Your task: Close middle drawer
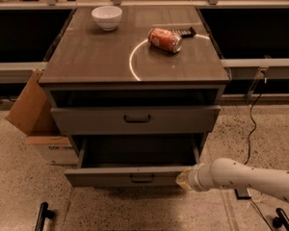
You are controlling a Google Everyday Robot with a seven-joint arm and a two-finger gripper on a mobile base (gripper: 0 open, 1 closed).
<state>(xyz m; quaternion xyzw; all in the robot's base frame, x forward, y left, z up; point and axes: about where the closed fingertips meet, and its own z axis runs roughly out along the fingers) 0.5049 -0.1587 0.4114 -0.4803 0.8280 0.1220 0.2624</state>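
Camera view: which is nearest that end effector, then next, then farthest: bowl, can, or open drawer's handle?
End effector sits at the right front corner of the open drawer.
1. Handle, just to its left.
2. Can, on the cabinet top, right side.
3. Bowl, far back left.

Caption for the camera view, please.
Gripper at the right front corner of the open middle drawer.
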